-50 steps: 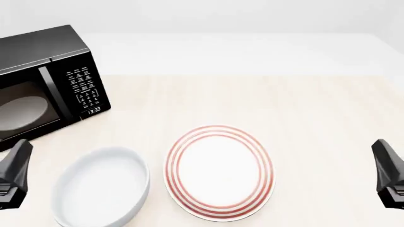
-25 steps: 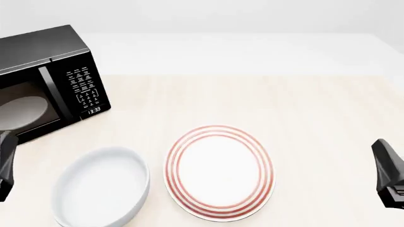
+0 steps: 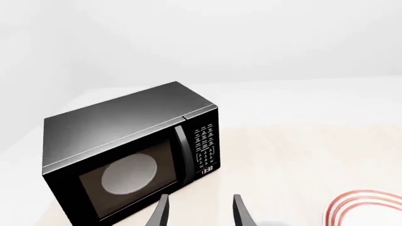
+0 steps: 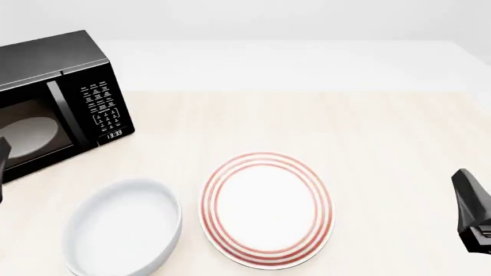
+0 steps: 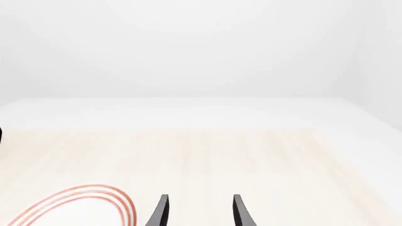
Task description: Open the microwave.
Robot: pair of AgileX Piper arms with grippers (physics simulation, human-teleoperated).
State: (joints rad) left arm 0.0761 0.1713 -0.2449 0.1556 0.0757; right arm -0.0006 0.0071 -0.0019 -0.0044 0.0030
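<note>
Since the microwave [image 4: 57,98] sat at about ten o'clock on the worktop [image 4: 307,121], door shut and angled toward the arms, the main risk looked like a missed hook: the vertical bar handle [image 3: 182,153] is slim and lies close to the glass, so a shallow approach could slip off or shove the whole box back. Left end effector [image 3: 199,212] was fingers apart, holding nothing, short of the door. Right end effector [image 5: 199,212] likewise spread and empty, near four o'clock. The casing was glossy black, keypad [image 4: 101,106] white-lettered, clock lit. The white bowl [image 4: 123,230] below could be clipped by a swinging door.
</note>
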